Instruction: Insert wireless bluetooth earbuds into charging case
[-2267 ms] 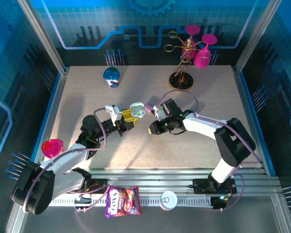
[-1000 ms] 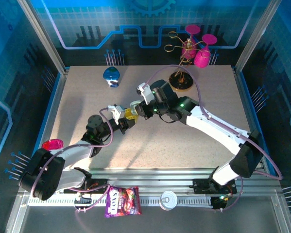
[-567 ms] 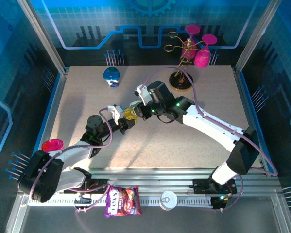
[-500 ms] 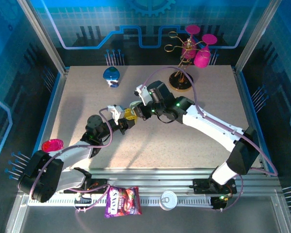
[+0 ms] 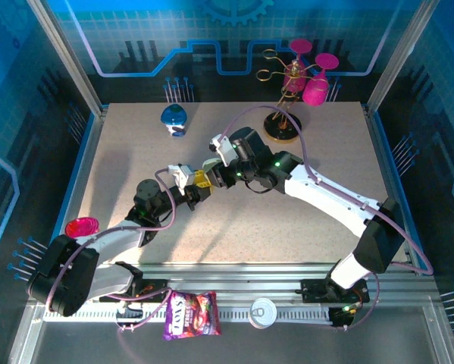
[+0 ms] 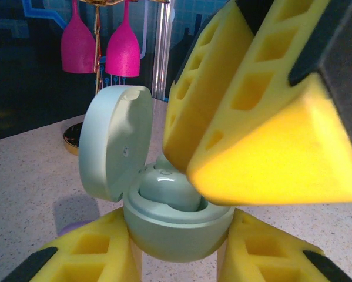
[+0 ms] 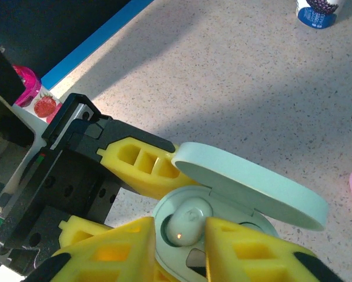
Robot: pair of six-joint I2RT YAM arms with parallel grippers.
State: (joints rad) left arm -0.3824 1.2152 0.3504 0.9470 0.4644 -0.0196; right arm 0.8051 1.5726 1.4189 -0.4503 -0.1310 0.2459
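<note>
Presently the left gripper [image 6: 180, 254] pinches the open mint charging case [image 6: 174, 226]; a whitish earbud [image 7: 187, 221] sits in its socket, flanked by the right gripper [image 7: 179, 236], whose grip cannot be determined.

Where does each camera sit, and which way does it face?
Top external: above the table's near edge, looking down; left arm and right arm show.
Left wrist: looks along the left gripper, clamped on the charging case, toward the pink glasses.
Right wrist: looks down past the right gripper, flanking an earbud in the case.
Both wrist views share the case and the opposite gripper.
</note>
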